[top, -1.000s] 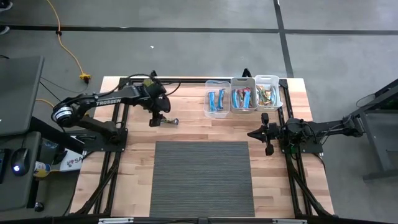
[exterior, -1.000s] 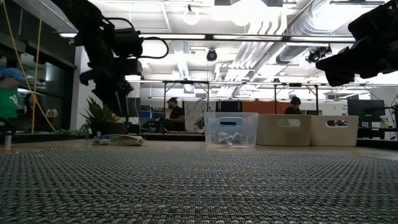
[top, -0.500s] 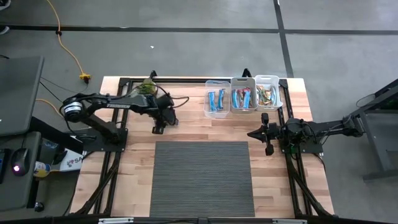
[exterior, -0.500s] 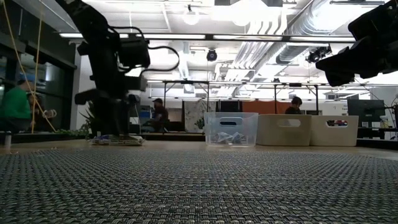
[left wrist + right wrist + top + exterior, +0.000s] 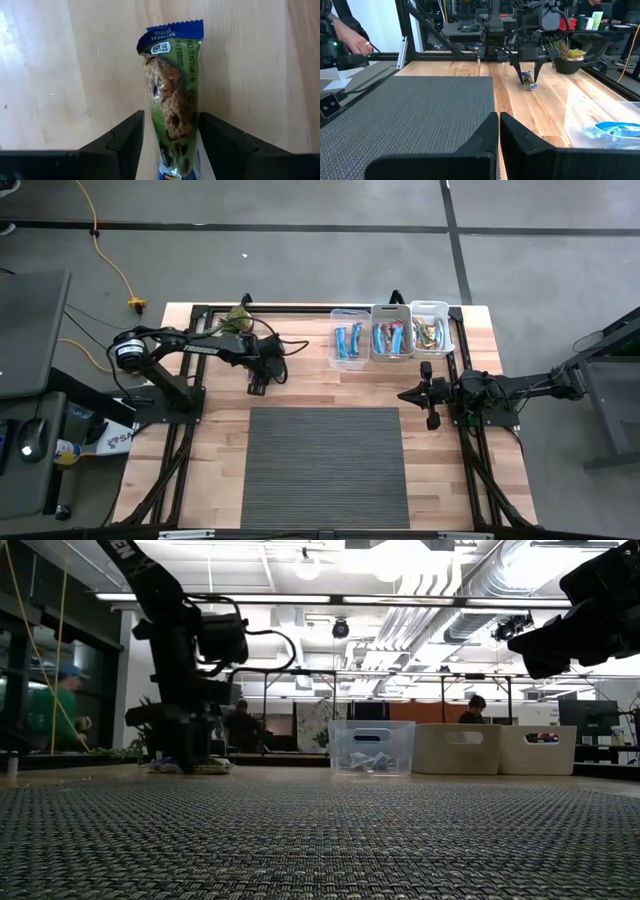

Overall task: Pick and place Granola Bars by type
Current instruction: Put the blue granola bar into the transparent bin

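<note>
A granola bar (image 5: 172, 95) with a green wrapper and a blue end lies flat on the bare wood left of the bins; it also shows as the bar (image 5: 529, 81) and the bar (image 5: 190, 766). My left gripper (image 5: 171, 120) is down at the table over it, open, pointing down, one finger on each side of the bar's width. In the high view this left gripper (image 5: 263, 378) covers the bar. My right gripper (image 5: 499, 122) is shut and waits above the table's right side, also seen as the right gripper (image 5: 404, 393). My left gripper's fingers (image 5: 125, 137) stand close along both long sides of the bar's lower half (image 5: 175, 130), coming from above with the bar lying flat on the wood between them. I cannot tell whether they touch the wrapper.
One clear and two opaque bins stand in a row at the far edge: one with blue bars (image 5: 349, 340), one with blue-red-white bars (image 5: 392, 337), one with yellow-green bars (image 5: 431, 332). A potted plant (image 5: 238, 318) sits behind the left gripper. A grey mat (image 5: 325, 465) covers the middle near side.
My left gripper has come down from above the table onto the wood and now straddles the bar. The bar has stayed where it lay. People in the room behind have shifted.
</note>
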### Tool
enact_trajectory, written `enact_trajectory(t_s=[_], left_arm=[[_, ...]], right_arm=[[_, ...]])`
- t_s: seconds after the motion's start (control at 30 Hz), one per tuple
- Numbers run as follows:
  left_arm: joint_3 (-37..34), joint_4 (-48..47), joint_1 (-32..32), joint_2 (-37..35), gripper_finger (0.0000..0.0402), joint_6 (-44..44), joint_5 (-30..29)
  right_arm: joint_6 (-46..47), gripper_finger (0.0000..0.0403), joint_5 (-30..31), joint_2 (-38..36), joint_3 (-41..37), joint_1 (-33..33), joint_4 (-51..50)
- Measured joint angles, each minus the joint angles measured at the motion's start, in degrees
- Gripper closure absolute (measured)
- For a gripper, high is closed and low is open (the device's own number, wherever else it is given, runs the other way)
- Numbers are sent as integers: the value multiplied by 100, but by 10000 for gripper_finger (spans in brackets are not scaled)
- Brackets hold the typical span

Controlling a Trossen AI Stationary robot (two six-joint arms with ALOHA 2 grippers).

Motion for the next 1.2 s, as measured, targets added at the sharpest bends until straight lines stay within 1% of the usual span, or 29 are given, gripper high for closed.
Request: enact_trajectory(t_s=[0.2, 0.5, 0.83, 0.97, 1.2], left_arm=[[-4, 13, 4, 30, 211, -3, 159], [-15, 25, 7, 47, 211, -254, 521], [-6, -21, 4, 218, 213, -420, 625], [-4, -2, 3, 240, 230, -415, 639], [-10, -5, -7, 241, 283, -412, 628]], right_arm=[[0, 402, 2, 1, 1, 0, 0], [0, 402, 0, 0, 1, 0, 0], [0, 402, 0, 1, 2, 0, 0], [0, 402, 2, 0, 2, 1, 0], [-1, 402, 1, 1, 1, 1, 0]])
